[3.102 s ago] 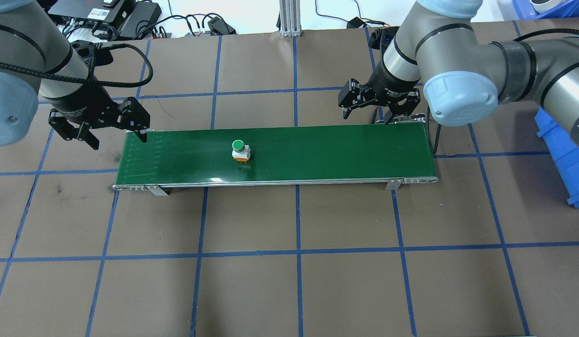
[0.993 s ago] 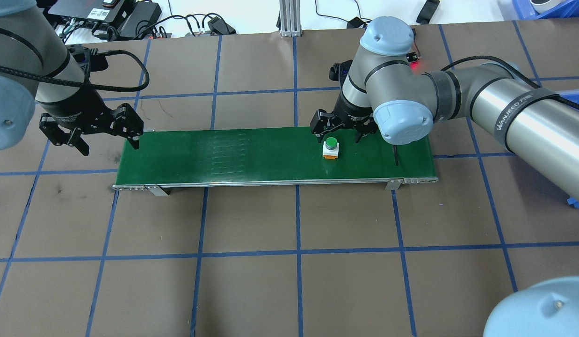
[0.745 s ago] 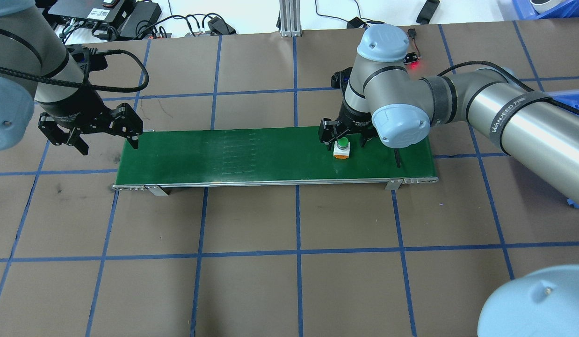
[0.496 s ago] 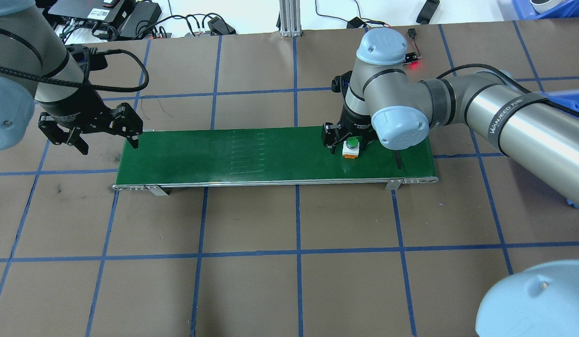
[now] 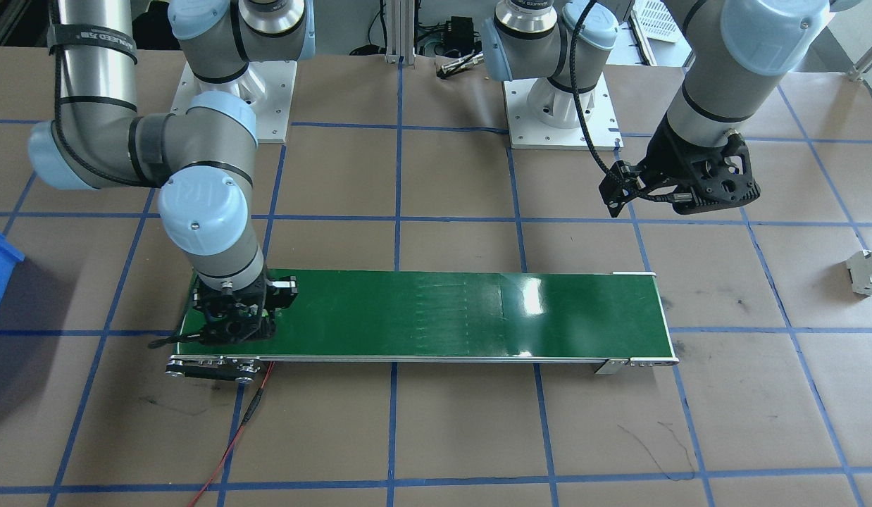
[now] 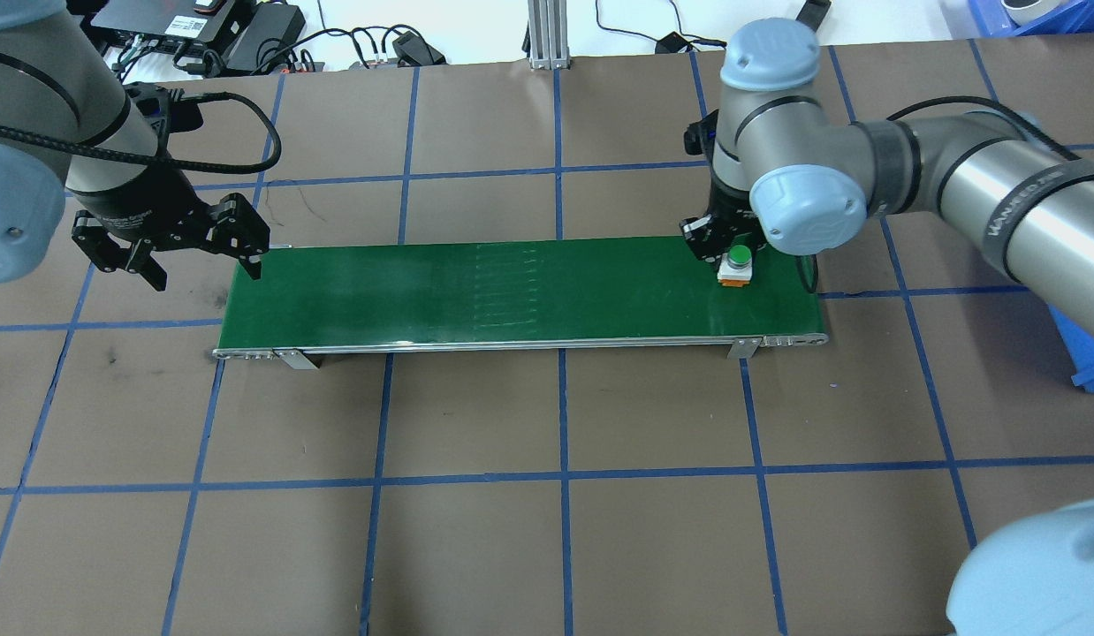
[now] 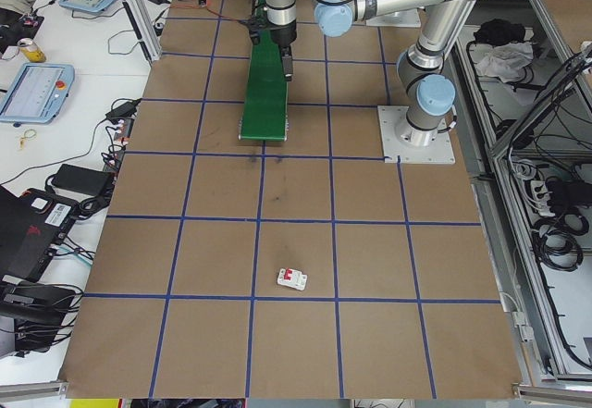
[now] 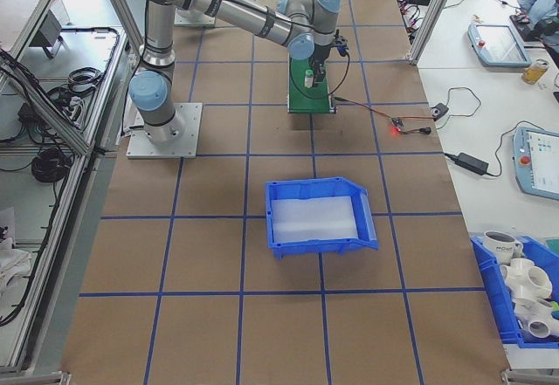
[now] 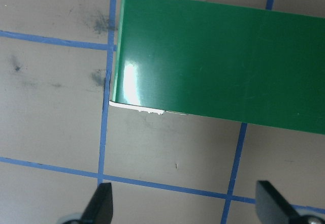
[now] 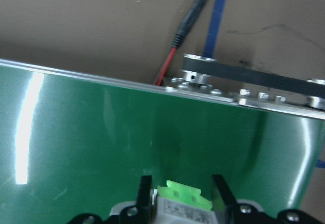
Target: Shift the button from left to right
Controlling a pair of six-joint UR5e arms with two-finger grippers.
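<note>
Grasping the button [image 6: 735, 263], right gripper [image 6: 722, 245] looks clenched on it near the far-right end of the green conveyor belt [image 6: 512, 291]; left gripper [image 6: 171, 243] spread, idle; next: lift clear, carry right.

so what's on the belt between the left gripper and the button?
Nothing: in the overhead view the green conveyor belt is bare from the left gripper, open at its left end, to the button, which sits between the right gripper's fingers.

A white breaker [image 7: 292, 279] and a blue bin [image 8: 318, 216] sit on the table [image 6: 547, 530].
</note>
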